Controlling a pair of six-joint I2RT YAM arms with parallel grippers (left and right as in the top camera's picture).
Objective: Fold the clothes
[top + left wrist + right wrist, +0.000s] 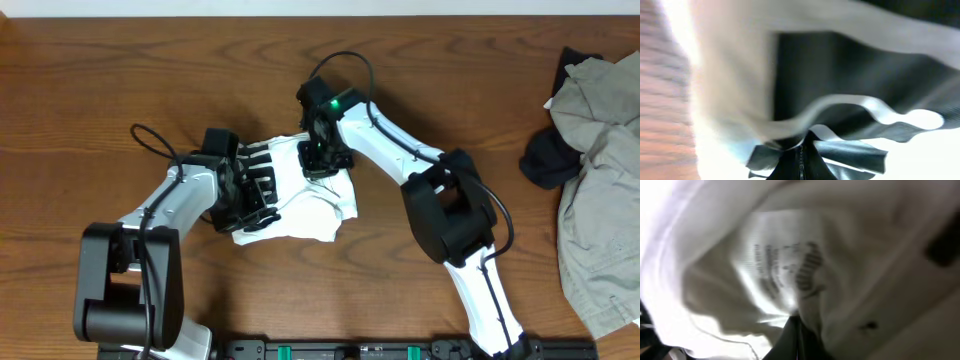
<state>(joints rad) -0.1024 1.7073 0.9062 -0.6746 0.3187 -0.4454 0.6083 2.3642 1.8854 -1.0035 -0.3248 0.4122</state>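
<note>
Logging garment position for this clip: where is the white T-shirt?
Overhead, the white T-shirt sits bunched mid-table, pinched between the left gripper and right gripper, well left of the khaki clothes pile.

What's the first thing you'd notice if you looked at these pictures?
A crumpled white T-shirt sits in the middle of the brown table, with the left fingers and right fingers both pinched shut on it. Over at the right edge lies a heap of greyish clothes.
</note>
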